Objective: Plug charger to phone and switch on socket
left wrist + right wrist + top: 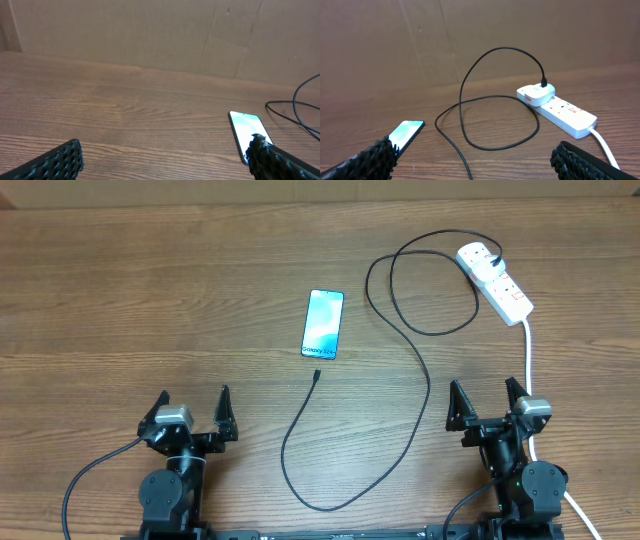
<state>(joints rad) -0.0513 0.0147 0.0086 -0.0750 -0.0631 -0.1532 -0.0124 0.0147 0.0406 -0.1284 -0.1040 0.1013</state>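
1. Overhead: the left jaws and right jaws both stand spread wide and empty, near the bench's near corners. The phone [323,324] lies flat mid-bench. Its long axis runs near-to-far with a slight tilt, and the "Galaxy" end faces the near edge. The charger [427,385] runs from the socket [497,280] near the far right corner, coils once, sweeps down to the near edge and comes back up. Its tip [316,376] stops just short of the phone's near end and points at it. The socket's long axis runs diagonally, from far-left to near-right.

2. Left wrist: the jaws are released, with nothing between them. The phone [247,132] lies ahead to the right, its length running away from the camera. A loose phone may well slide when the tip is pushed in, unless it is braced.

3. Right wrist: the jaws are released. The charger [470,75] arches up from its plug [536,94], which sits at the socket's [567,114] far end. The phone [406,132] lies to the left. The small, flat tip could twist in a pinch and miss the port. Slack cable could snag an arm or drag the phone. A push on a switch could shove the light socket aside.
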